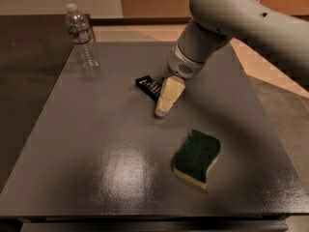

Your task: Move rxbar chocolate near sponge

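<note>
The rxbar chocolate (147, 85), a small black wrapper with white lettering, lies flat on the grey table (96, 144) just above its middle. Its right end is hidden behind my gripper (164, 102). The cream-coloured gripper points down at the table, right against the bar's right end, with its tip at or just above the table surface. The sponge (198, 157), with a dark green top and a pale yellow base, lies flat to the lower right, about a hand's width from the gripper. My white arm (227, 18) reaches in from the upper right.
A clear plastic water bottle (82, 38) with a white cap stands upright at the table's far left corner. The table's front edge (154, 217) runs along the bottom. Dark floor lies to the left, tan and grey floor to the right.
</note>
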